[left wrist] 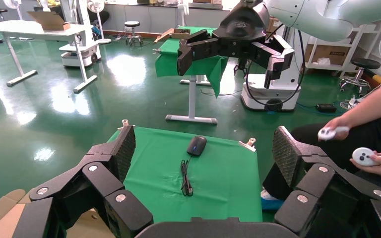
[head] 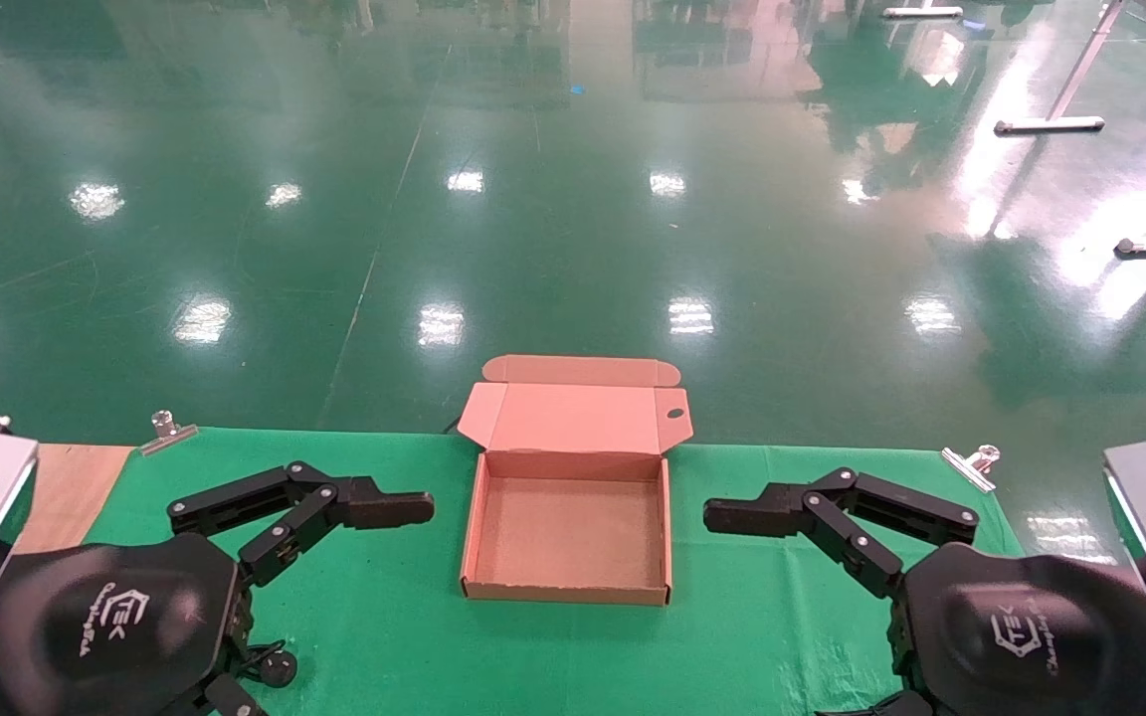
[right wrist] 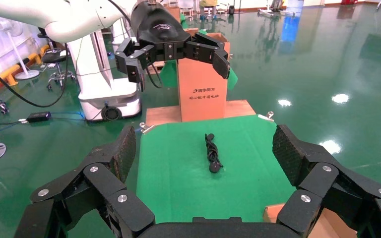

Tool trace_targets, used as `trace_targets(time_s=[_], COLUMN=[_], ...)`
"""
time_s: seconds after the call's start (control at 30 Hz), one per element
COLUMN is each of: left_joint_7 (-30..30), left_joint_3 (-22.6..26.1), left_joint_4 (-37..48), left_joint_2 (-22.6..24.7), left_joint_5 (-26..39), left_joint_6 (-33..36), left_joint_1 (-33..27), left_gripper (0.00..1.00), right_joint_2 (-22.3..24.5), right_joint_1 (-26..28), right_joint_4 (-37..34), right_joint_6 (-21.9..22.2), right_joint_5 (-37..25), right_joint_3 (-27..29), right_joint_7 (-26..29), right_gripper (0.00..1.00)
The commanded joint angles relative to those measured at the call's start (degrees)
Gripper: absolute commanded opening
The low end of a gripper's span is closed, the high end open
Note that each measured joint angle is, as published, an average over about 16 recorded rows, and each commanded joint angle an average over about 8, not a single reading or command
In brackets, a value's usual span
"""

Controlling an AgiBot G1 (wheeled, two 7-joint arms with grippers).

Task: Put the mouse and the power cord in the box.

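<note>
Shallow cardboard box (head: 567,532) lies open; both grippers' ribbed fingers (left wrist: 121,148) spread wide

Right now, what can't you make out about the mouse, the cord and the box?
Mouse: hidden in the head view, likely under the right gripper.
Power cord: plugs too small in the right wrist view; head view mostly blocked by the left gripper.
Box: wrist views' edges cut off all but corners.

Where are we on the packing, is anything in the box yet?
Nothing packed yet. The box sits open and empty between the left gripper and right gripper, both open and holding nothing. The mouse and the power cord still lie on the green cloth; both remain to be picked.
</note>
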Motion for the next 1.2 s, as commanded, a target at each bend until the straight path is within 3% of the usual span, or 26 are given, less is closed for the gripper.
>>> trace_targets(time_s=[0.03,0.9,1.07,1.2], left_joint_7=[0.0,0.0,0.26,0.7], left_joint_3=[0.0,0.09,1.85,4.27], left_joint_4=[0.0,-0.1,-1.43,-1.95], left_joint_2=[0.0,0.29,0.38,-0.27], left_joint_5=[0.0,-0.09,3.87,9.64], left_joint_6=[0.0,0.05,0.6,1.6], left_joint_1=[0.0,0.01,-1.09,-2.55], left_gripper=[1.0,1.0,1.0,1.0], right_joint_2=[0.0,-0.07,1.07,2.77], right_joint_1=[0.0,0.05,0.17,1.85], right_joint_4=[0.0,-0.1,0.41,1.96], right_joint_6=[0.0,0.05,-1.14,-2.52], right_joint_5=[0.0,-0.09,-2.38,-8.77], right_joint_3=[0.0,-0.12,-0.84,-2.9], right_joint_7=[0.0,-0.08,-0.6,-2.29], right_gripper=[1.0,1.0,1.0,1.0])
